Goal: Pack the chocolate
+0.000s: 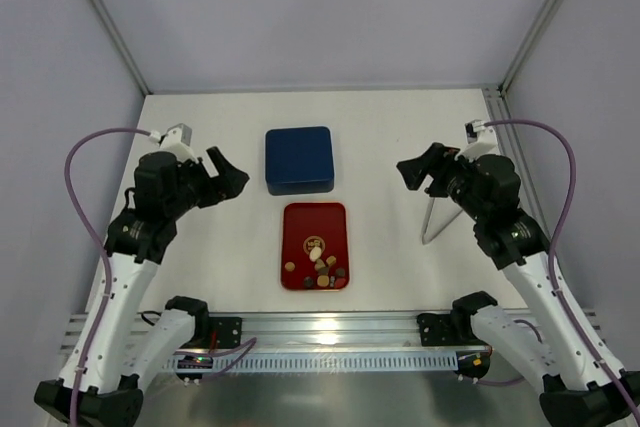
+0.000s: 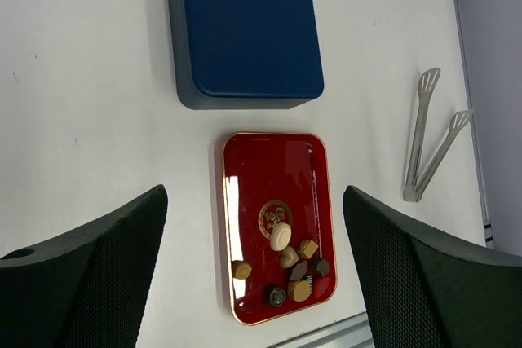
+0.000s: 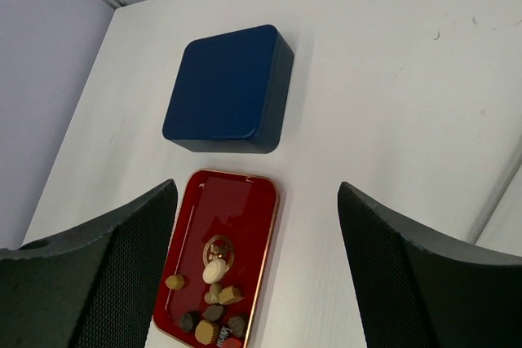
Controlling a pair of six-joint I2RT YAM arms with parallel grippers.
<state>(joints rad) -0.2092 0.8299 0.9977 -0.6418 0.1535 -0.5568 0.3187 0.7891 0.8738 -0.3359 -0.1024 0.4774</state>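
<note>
The chocolate point(image 1: 322, 269), about nine small pieces in dark brown, tan and one cream-white oval, lies loose at the near end of a flat red tray point(image 1: 300, 217), well below and apart from both sets of jaws. Neither arm touches it. Seen from either wrist, the cluster sits in the open gap between that arm's two black fingers, farther from the camera than the fingertips. The white oval lies at the far edge of the cluster, just beside a gold emblem at the tray's middle.

Beyond the tray's far end, ahead of both jaws and close to the tray, a dark blue square box point(image 1: 298, 159) rests on the white table point(image 1: 380, 127) with only its plain top and sides showing.

The left gripper point(image 1: 228, 171) hangs in the air to the left of the box, its fingers spread wide with nothing between them and pointed in toward the middle of the table. The right gripper point(image 1: 415, 167) mirrors it to the right of the box, fingers likewise wide apart and empty.

A pair of metal tongs point(image 1: 437, 217) lies flat on the table, starting just under the right jaws and running back toward that arm's base, well apart from the tray.
</note>
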